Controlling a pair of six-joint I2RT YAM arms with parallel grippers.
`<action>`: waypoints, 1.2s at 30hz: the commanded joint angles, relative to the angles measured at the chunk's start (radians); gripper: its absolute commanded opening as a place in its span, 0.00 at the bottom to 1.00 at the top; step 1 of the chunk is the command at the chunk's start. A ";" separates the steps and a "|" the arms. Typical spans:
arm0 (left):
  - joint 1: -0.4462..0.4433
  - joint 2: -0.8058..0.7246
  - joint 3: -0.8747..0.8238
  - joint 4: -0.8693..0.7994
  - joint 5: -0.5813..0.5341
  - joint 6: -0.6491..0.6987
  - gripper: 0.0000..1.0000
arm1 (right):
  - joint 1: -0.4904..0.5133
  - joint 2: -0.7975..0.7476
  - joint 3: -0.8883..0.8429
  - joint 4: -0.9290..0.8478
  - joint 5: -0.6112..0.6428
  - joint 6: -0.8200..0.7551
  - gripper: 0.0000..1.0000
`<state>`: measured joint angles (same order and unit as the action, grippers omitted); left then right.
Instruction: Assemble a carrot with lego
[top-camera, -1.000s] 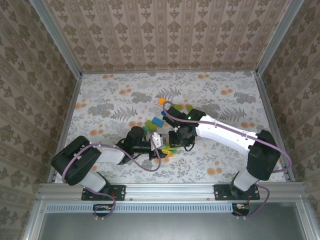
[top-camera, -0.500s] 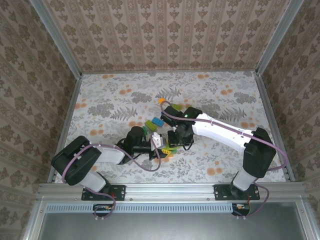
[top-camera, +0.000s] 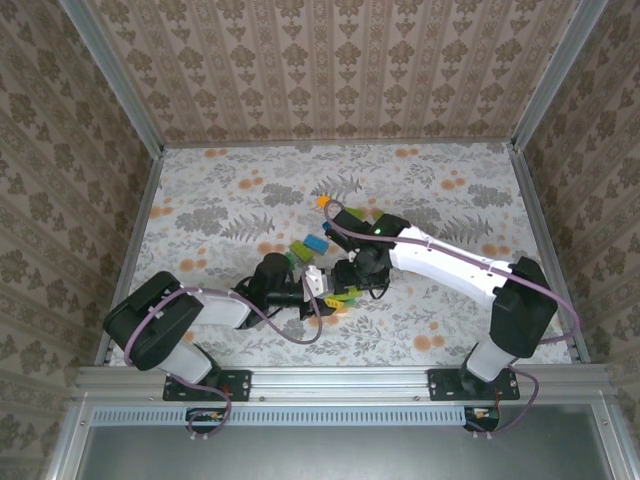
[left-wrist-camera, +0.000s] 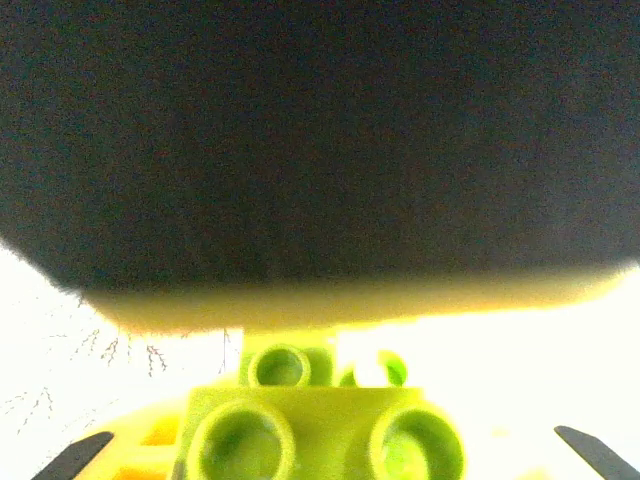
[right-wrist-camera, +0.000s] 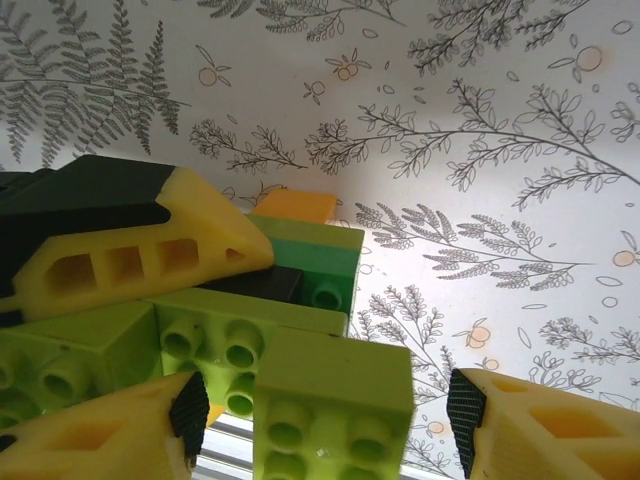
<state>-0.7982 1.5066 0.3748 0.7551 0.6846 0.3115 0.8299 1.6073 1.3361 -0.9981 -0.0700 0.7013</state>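
Table is carrying a floral-print covering: grey fern sprigs and orange blossoms on white. Loose lego is lying directly on it around the middle.

- A blue brick is sitting just at 9 o'clock of table centre.
- A lime brick is lying just beside it at 8 o'clock.
- A dark green brick is lying further along the same line; contact is too small to judge.
- An orange brick is resting apart at 12 o'clock of the blue brick.
- A green brick is lying at 4 o'clock of the orange brick, partly hidden.
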 joint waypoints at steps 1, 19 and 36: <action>-0.007 0.035 0.007 -0.079 -0.034 0.026 0.33 | -0.015 -0.098 0.015 0.031 -0.030 -0.031 0.69; -0.007 0.040 0.012 -0.083 -0.034 0.025 0.33 | -0.036 -0.075 0.031 -0.027 -0.036 -0.053 0.06; -0.006 0.047 0.016 -0.085 -0.034 0.028 0.33 | -0.010 -0.018 -0.006 -0.032 -0.056 -0.057 0.04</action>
<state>-0.7982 1.5196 0.3889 0.7517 0.6834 0.3115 0.8097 1.5730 1.3476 -0.9989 -0.1120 0.6533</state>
